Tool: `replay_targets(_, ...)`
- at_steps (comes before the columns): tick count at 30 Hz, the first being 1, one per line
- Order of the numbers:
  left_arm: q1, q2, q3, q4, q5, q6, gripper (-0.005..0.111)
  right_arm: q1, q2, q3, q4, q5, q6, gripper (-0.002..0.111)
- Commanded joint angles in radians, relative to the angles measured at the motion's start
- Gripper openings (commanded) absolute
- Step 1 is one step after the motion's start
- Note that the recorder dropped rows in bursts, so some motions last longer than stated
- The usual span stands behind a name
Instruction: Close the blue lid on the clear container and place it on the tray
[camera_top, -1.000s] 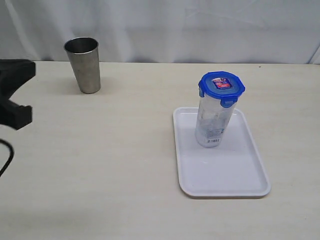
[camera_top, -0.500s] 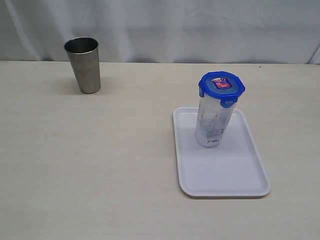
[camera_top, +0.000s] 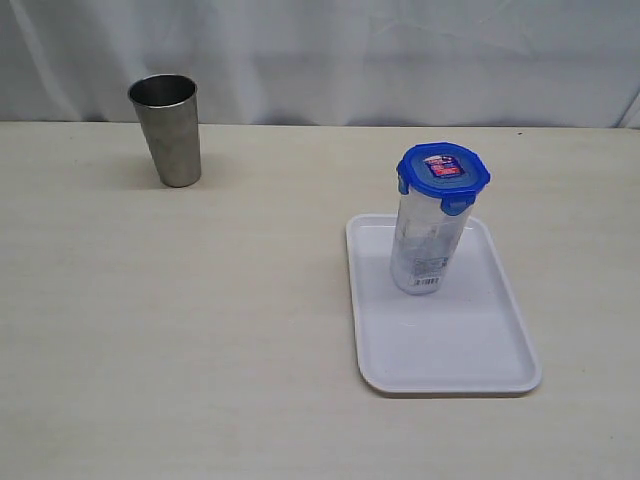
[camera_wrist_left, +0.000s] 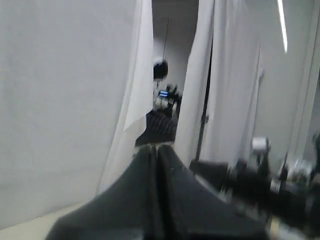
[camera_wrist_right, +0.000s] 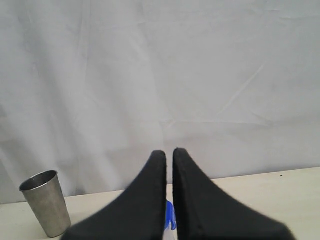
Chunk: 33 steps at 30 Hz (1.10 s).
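Exterior view: you had the clear container (camera_top: 422, 250) standing upright on the tray (camera_top: 450, 365), right of centre in the frame, at the tray's upper end. The blue lid (camera_top: 443, 167) sat on its mouth. Two flaps facing the camera hung down along the rim; the flaps on the far side were hidden, so you could not tell from here whether they were snapped. The print on the lid's label and on the label near the container's base was too small to read, and what lay inside the translucent wall was unclear. The steel tumbler (camera_top: 168, 130) stood upright in the upper left, well apart from the tray, on the bare table (camera_top: 200, 330). Neither arm appeared in this view.

Left wrist view: blurred. The left gripper (camera_wrist_left: 156, 148) showed its dark fingers pressed together with nothing between them, pointed at hanging white curtains (camera_wrist_left: 65, 100) and dark, unclear equipment beyond a gap. No task item appeared here.

Right wrist view: the right gripper (camera_wrist_right: 169, 151) had its jaws all but closed, empty, with a thin slit left. Through that slit a blue sliver showed, apparently the lid, and below it a bit of the container's clear wall; the fingers hid the rest of the container and the tray.
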Motion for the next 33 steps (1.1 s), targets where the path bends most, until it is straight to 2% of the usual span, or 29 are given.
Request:
replay_targets(1,-0.01,-0.004,0.089,-0.752,0.027,0.311,0.0,-0.006,-0.003,0.003,-0.001,0.002,0.001,0.005)
replay_targets(2,-0.01,-0.004,0.107,-0.824,0.031,0.372,0.0,-0.006,-0.003,0.003,-0.001,0.002,0.001,0.005)
replay_targets(4,-0.008,-0.018,0.143,-1.006,0.083,0.6,0.0,-0.006,-0.003,0.003,-0.001,0.002,0.001,0.005)
replay_targets(7,0.012,-0.077,0.204,-1.271,0.262,1.062,0.0,-0.006,-0.003,0.003,-0.001,0.002,0.001,0.005)
replay_targets(9,0.096,-0.139,0.243,-1.271,0.378,1.216,0.0,-0.006,-0.003,0.003,-0.001,0.002,0.001,0.005)
replay_targets(10,0.171,-0.192,0.268,-1.271,0.436,1.261,0.0,-0.006,-0.003,0.003,-0.001,0.002,0.001,0.005)
replay_targets(12,0.284,-0.277,0.297,-1.273,0.501,1.279,0.0,-0.006,-0.003,0.003,-0.001,0.002,0.001,0.005)
replay_targets(14,0.347,-0.333,0.314,-1.273,0.544,1.279,0.0,-0.006,-0.003,0.003,-0.001,0.002,0.001,0.005)
replay_targets(22,0.352,-0.333,0.352,-1.216,0.576,1.302,0.0,-0.006,-0.003,0.003,-0.001,-0.004,0.001,0.005)
replay_targets(27,0.352,-0.333,0.384,-1.217,0.547,1.473,0.0,-0.006,-0.003,0.003,-0.001,-0.004,0.001,0.005)
replay_targets(30,0.352,-0.333,0.384,-1.217,0.621,1.572,0.0,-0.006,-0.003,0.003,-0.001,-0.004,0.001,0.005)
replay_targets(33,0.352,-0.333,0.384,-1.217,0.636,1.584,0.0,-0.006,-0.003,0.003,-0.001,-0.004,0.001,0.005)
